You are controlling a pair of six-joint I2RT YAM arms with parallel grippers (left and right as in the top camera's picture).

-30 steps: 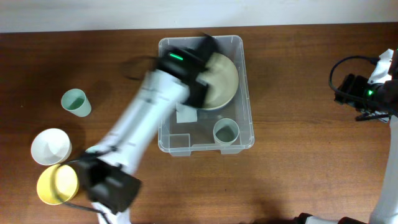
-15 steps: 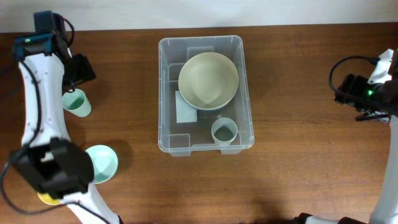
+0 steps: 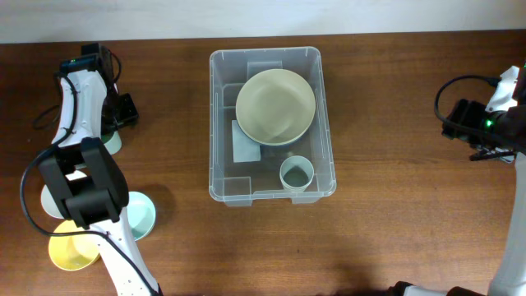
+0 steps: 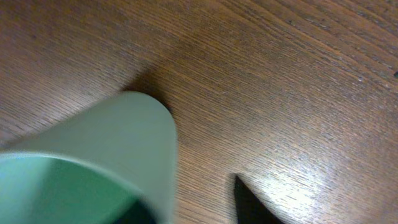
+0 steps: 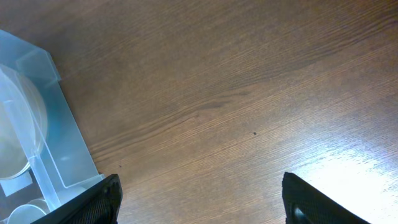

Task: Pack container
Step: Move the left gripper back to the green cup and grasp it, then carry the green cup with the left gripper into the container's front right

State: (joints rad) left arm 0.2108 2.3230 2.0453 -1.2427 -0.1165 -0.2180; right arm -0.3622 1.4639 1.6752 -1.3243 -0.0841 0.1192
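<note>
At mid-table sits the container, clear and rectangular, its long side running away from the robot. Inside are a large beige bowl filling the far half, a small pale-green cup upright near the front right corner, and a white label on the base beside the bowl. The front left corner of the bin looks free.

Well left of it, the left gripper is down at a second green cup standing on the wood. In the wrist view the cup wall looms at lower left and one dark fingertip shows to its right, with the other finger hidden. I cannot tell whether the jaws have closed on the cup or only bracket it.

Nearer the robot on that side are a white bowl, a mint bowl and a yellow bowl, clustered by the arm and partly hidden by it.

Over bare wood beyond the bin's right side hangs the right gripper, fingers spread wide, holding nothing.

The step in hand, as I judge it, is to take this cup for the bin. To do it well — get the wall squarely between both fingers, a little below the rim. Squeeze lightly, since a light cup may buckle or pop out. Lift straight up before swinging across, clear the bin's rim, and set the cup upright in the free corner — not on the bowl.
</note>
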